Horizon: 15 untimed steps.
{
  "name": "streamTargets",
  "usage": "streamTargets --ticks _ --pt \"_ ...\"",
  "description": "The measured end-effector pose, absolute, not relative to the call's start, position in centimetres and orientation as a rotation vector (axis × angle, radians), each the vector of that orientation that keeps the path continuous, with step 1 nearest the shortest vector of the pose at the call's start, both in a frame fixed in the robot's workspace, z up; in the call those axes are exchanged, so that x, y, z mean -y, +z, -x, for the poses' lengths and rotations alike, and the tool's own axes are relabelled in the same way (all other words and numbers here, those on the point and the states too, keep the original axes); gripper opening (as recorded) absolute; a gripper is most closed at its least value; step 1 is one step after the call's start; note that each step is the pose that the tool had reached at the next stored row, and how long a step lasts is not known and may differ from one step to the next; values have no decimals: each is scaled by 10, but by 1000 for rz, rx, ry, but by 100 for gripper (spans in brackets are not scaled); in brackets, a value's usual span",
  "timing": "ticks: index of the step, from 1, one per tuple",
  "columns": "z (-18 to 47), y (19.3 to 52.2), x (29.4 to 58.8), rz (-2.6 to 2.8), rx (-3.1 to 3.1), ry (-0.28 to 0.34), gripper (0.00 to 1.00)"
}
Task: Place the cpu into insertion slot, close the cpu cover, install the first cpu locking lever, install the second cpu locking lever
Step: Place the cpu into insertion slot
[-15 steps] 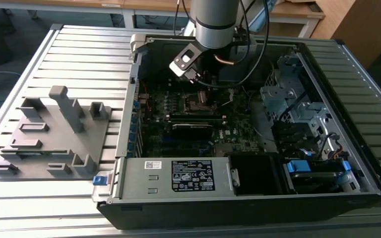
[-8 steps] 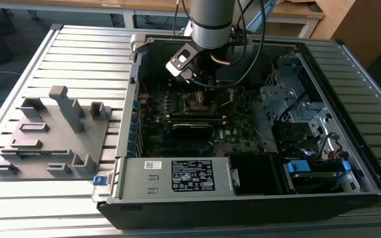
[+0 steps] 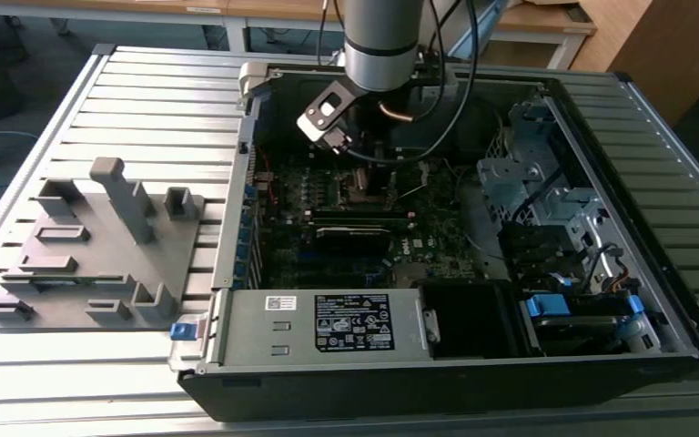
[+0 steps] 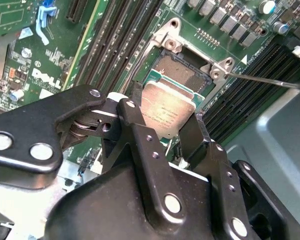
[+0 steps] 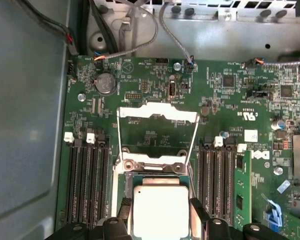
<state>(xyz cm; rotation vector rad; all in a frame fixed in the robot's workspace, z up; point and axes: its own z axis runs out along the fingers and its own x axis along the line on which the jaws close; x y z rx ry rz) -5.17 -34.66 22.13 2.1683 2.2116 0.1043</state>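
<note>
Now the jaws are closed on the cpu [image 5: 160, 212]: the two black fingers [image 5: 197, 217] press on two opposite edges of the chip. Its dull silver top faces the camera in both wrist views. The cpu hangs over the insertion slot [image 4: 182, 75], but it does not cover it fully. In the second wrist view one part of the dark socket, with its fine contacts, lies bare beyond the chip. Whether the chip already touches the socket, I cannot tell.

The cpu cover [image 5: 157, 114] is open. In the first wrist view it is swung away from the slot, on the side far from the jaws, and the green circuit board [image 5: 150, 75] is visible through its large square window. A thin metal lever [image 4: 270, 81] goes out from one corner of the socket and sticks out over the long black memory slots [image 5: 87, 182]. These slots run on both sides of the socket.

In the exterior view the arm [image 3: 380, 41] comes down into the open computer case [image 3: 447, 391], which lies on a ribbed metal counter [image 3: 143, 82]. A grey plastic fixture [image 3: 95, 246] stands on the counter at the exterior view's left, well apart from the jaws.
</note>
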Motion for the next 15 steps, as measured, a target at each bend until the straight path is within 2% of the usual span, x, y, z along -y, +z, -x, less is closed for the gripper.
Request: streamTargets --ticks 15 --pt "55 213 346 -2180 -2200 104 54"
